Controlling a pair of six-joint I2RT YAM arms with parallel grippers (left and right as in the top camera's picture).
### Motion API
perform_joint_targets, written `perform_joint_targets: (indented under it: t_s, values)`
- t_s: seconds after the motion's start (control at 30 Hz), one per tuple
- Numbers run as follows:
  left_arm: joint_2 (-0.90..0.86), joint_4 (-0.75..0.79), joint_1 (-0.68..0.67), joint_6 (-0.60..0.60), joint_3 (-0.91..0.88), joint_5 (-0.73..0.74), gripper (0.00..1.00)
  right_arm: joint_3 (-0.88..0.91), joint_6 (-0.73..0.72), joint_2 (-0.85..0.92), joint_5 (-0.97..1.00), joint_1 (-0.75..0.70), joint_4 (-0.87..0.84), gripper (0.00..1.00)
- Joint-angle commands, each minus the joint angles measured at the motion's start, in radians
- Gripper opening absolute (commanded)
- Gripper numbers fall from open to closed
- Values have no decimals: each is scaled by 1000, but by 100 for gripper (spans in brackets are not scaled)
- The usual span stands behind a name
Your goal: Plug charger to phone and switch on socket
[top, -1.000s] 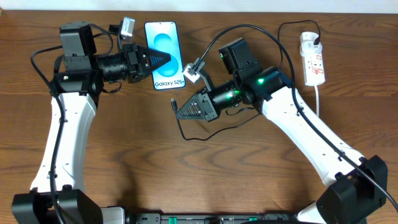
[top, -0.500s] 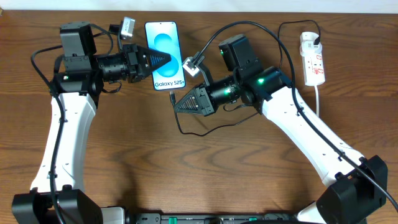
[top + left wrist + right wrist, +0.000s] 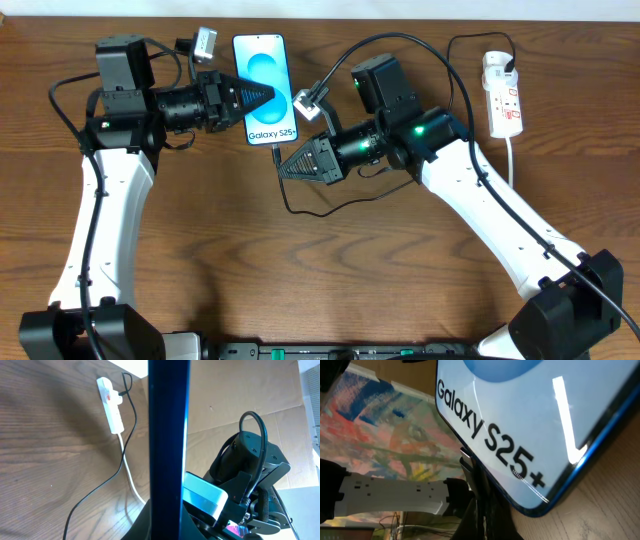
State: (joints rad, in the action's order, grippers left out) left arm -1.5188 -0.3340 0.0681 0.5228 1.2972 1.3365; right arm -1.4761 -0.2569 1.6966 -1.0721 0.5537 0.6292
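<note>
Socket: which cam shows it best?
Overhead: the socket lies whole, red switches facing the camera. Left wrist catches the socket too, larger but oblique. Right wrist does not show it.

The phone [image 3: 169, 435] shows edge-on, an upright dark blue bar. Beyond it the socket [image 3: 111, 404] lies on the table [image 3: 45, 470].

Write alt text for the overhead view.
The right gripper holds the charger plug at the bottom edge of the phone, while the left gripper tip lies over its side. The white socket sits far right on the table.
</note>
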Motion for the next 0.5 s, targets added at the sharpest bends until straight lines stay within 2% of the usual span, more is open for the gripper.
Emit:
perform_joint_targets:
  t_s: [0.0,0.47]
  values:
    - [11,7,-2,-21,31,44,7,1,-17,-11,7,11,-9,1]
    - [11,7,-2,-21,31,51,7,1,-39,-11,27,12,-13,1]
